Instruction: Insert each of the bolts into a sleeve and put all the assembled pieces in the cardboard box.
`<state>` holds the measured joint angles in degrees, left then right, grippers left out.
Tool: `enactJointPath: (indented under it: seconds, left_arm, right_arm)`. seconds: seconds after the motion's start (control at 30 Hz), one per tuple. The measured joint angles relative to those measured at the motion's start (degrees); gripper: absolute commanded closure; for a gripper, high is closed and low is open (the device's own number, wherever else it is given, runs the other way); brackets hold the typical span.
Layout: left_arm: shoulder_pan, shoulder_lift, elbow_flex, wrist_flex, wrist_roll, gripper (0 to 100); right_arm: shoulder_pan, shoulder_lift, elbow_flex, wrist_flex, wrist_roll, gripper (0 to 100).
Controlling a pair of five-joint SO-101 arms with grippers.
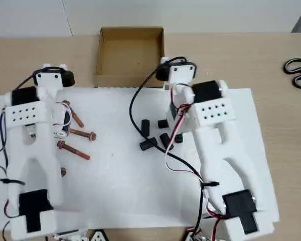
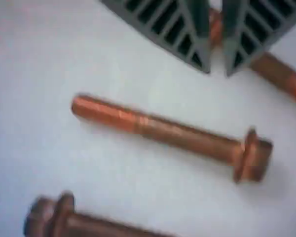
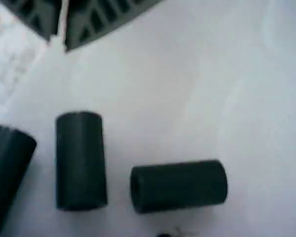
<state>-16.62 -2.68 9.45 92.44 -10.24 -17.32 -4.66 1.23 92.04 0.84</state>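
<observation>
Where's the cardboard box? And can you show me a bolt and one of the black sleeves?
cardboard box (image 1: 130, 55), high view, on its bare floor.
bolt (image 2: 172, 133), left wrist view, middle of its shank.
sleeve (image 3: 177, 186), right wrist view, middle of its side.

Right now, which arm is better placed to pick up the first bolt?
Left. The left arm sits over the copper bolts, and its wrist view shows one bolt lying free just past its jaws. The right arm is over the black sleeves instead.

Bright even light, soft shadows.
</observation>
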Motion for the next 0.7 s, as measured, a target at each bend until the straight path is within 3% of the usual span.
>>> enactJointPath:
  seconds: [0.27, 0.7]
  left_arm:
    - [0.00, 5.63, 0.00, -5.45, 0.00, 90]
    - [3.43, 6.15, 0.00, -6.95, 0.00, 90]
  right_arm:
    - [0.00, 5.27, -0.18, -2.81, 0.00, 87.9]
    - [2.55, 11.69, -0.18, -9.67, 0.70, 88.1]
